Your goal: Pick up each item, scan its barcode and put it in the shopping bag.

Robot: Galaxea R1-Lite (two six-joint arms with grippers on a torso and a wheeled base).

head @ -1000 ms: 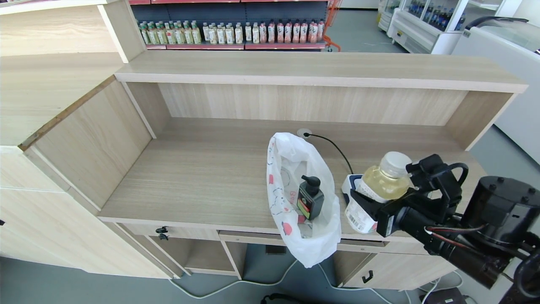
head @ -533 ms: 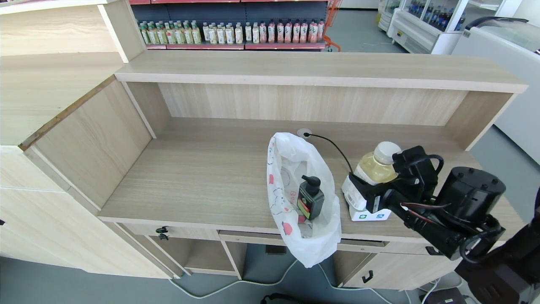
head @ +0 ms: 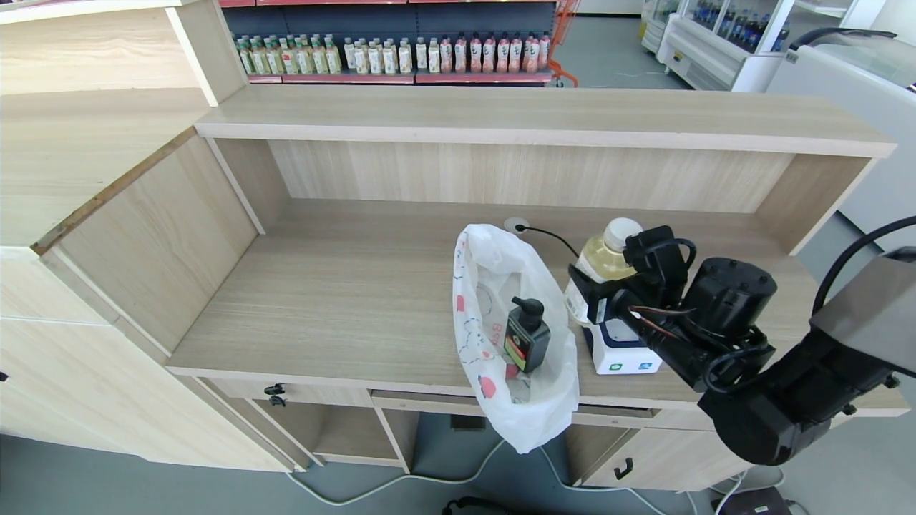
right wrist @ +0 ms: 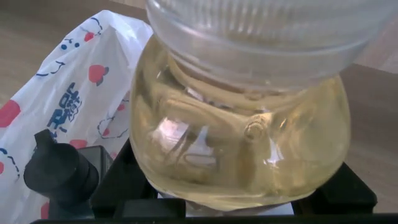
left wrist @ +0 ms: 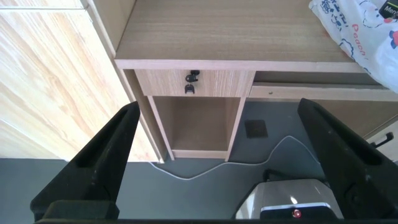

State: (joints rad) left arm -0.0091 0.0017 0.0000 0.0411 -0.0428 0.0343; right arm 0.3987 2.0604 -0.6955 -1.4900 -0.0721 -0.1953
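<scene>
Right gripper (head: pixel 595 295) tight around the yellow bottle (head: pixel 605 261), now farther inward above the scanner (head: pixel 622 350) (bag (head: pixel 486 286) alongside)

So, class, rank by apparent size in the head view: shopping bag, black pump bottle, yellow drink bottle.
1. shopping bag
2. yellow drink bottle, partly hidden by the right gripper
3. black pump bottle

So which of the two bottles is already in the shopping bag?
The black pump bottle, standing inside the white bag. The yellow-liquid bottle with the white cap is in the right gripper, by the scanner.
</scene>
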